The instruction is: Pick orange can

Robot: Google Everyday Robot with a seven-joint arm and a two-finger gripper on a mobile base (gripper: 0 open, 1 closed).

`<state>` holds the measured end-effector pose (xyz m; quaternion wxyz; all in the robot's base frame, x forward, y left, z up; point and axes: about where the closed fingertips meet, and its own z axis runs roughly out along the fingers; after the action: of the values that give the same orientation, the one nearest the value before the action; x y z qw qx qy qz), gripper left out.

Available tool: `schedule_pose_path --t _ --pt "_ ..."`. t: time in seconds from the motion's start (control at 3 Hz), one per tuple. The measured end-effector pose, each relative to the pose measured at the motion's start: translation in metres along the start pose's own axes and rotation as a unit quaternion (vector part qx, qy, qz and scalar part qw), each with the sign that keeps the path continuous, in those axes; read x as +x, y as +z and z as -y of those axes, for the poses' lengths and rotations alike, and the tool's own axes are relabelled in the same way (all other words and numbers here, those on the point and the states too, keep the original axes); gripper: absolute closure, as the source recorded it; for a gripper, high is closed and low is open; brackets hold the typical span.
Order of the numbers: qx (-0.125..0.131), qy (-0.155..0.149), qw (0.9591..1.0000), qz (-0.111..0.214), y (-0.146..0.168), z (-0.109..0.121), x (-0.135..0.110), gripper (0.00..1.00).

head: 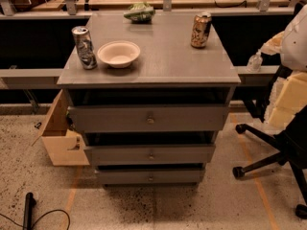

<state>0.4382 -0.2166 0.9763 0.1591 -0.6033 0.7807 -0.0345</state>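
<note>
Slim orange-brown drink can with pale mottling and a silver top (201, 30): upright on the far right part of the grey cabinet top (163, 61), near the right edge, well apart from all other items.

Silver-and-black patterned can (84, 47): upright near the front left corner, just beside a shallow white bowl (119, 53); contact between them cannot be told.

Crumpled green bag (139, 12): at the far edge, about centre.

Three grey drawers with small round knobs (148, 119): stacked below the top, a dark gap above each.

Tan cardboard box (60, 140): on the speckled floor at the cabinet's left side.

Black wheeled office chair (268, 150): to the right.

Gripper: at the right edge of the frame; open.
</note>
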Motion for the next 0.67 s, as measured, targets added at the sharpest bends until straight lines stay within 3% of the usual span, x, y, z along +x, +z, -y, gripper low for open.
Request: schedule_pose_path --t 0.33,0.67 --pt "0.000 0.000 1.0000 0.000 0.000 0.000 0.000 0.00" --pt "0.024 0.032 0.9986 0.033 0.008 0.013 0.002 0.00"
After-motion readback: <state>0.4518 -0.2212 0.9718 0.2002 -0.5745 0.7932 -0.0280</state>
